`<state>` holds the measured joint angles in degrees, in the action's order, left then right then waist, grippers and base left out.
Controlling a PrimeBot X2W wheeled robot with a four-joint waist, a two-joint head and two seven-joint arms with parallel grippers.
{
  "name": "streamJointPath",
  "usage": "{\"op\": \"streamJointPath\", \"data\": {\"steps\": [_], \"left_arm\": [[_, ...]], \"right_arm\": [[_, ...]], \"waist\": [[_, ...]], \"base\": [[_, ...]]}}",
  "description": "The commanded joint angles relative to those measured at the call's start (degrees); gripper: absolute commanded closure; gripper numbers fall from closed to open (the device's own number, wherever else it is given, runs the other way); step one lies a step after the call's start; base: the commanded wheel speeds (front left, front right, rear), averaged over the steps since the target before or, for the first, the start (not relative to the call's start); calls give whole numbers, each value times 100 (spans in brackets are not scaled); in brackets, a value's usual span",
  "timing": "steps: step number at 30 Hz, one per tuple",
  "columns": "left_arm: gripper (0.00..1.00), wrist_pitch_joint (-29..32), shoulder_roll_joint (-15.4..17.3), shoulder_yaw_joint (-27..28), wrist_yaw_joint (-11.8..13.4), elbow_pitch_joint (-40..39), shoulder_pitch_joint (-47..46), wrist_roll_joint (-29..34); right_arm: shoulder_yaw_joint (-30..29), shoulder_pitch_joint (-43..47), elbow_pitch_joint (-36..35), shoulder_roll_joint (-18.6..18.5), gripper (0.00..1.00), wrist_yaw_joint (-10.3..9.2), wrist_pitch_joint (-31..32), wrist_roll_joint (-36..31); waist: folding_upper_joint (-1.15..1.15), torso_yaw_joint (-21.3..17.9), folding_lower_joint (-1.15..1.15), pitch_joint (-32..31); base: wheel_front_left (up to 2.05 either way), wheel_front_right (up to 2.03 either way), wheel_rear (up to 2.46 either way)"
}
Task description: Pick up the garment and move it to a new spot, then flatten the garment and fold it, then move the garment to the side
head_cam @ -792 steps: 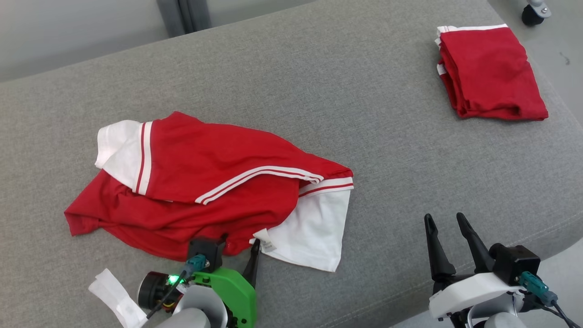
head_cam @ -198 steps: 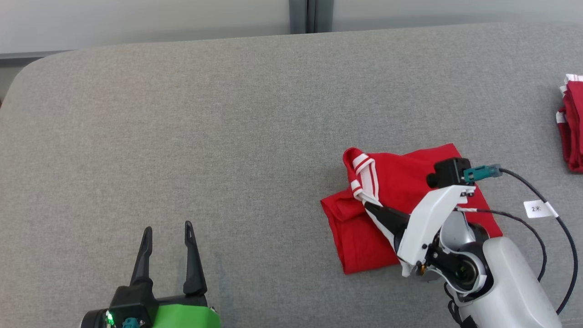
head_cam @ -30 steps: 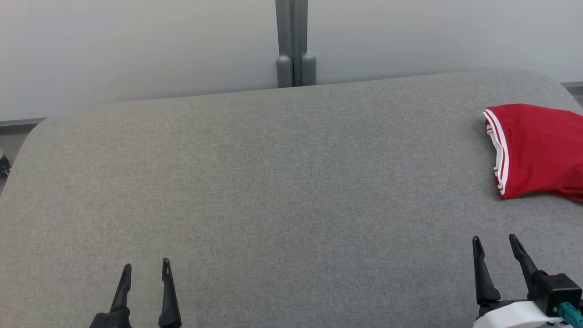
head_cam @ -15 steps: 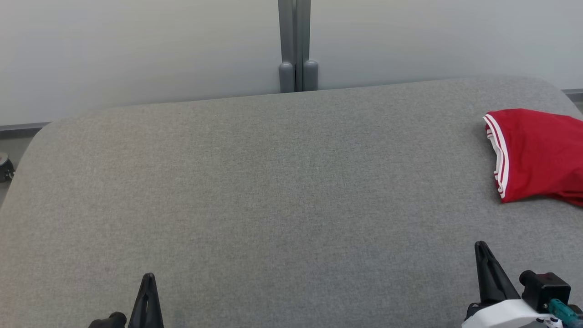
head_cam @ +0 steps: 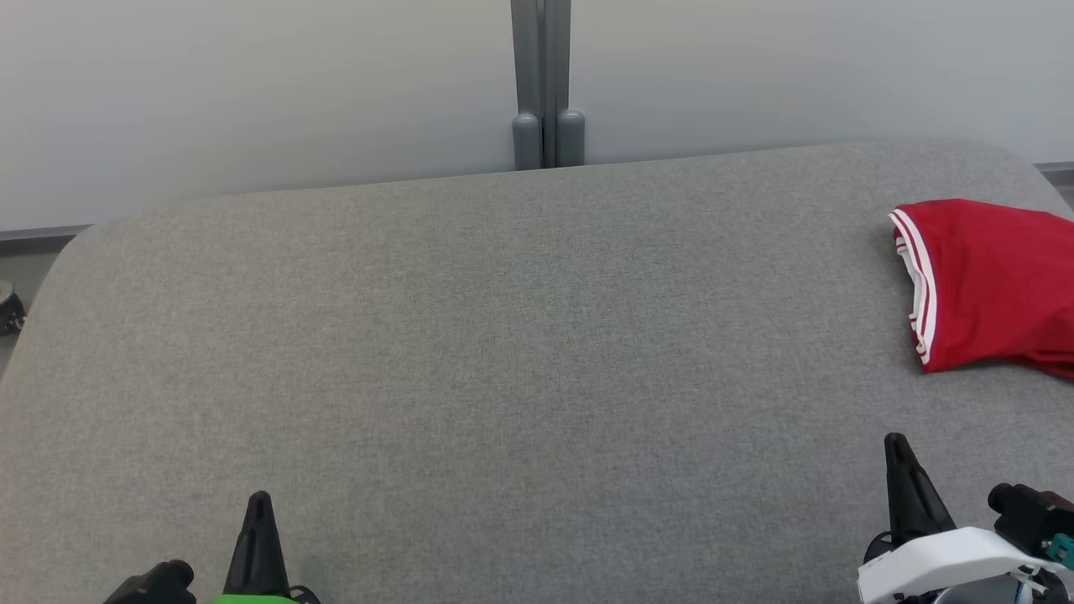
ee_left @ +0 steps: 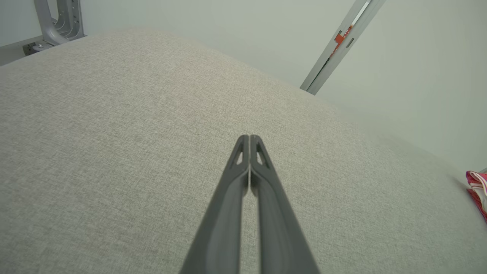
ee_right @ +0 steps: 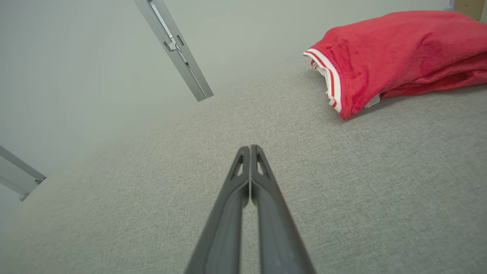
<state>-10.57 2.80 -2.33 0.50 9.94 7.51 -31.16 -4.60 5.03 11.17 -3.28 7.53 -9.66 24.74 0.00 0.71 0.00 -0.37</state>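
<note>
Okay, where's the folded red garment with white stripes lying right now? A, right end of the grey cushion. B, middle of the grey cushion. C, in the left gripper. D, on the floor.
A: the folded red garment with white stripes lies at the right end of the grey fabric cushion, apart from the shut right gripper.

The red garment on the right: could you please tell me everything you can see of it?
The garment is red, soft-looking fabric, folded into a thick bundle. White trim with a red stripe runs along its left end. It lies on the grey cushion at the far right; its right part runs out of the head view. Nothing else touches it.
</note>
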Motion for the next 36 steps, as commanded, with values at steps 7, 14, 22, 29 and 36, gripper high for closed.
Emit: {"op": "streamJointPath", "data": {"steps": [7,14,22,29,36], "left_arm": [[100,178,79,92,-112,1,-302,-785],[100,321,93,154,-185,33,-418,-1373],[100,473,104,218,-262,73,-541,-1976],[100,596,112,278,-324,110,-641,-2467],[100,718,117,336,-386,146,-735,-2932]], "right_arm": [[-35,-273,-30,-18,100,-1,183,834],[-53,-368,1,-14,100,-1,336,1465],[-72,-467,34,-9,100,-2,497,2119],[-87,-543,61,-5,100,-2,626,2643],[-102,-627,87,0,100,-2,750,3149]], "waist": [[0,-5,0,4],[0,-9,0,8],[0,-15,0,12],[0,-19,0,15],[0,-24,0,19]], "base": [[0,0,0],[0,0,0],[0,0,0],[0,0,0],[0,0,0]]}}
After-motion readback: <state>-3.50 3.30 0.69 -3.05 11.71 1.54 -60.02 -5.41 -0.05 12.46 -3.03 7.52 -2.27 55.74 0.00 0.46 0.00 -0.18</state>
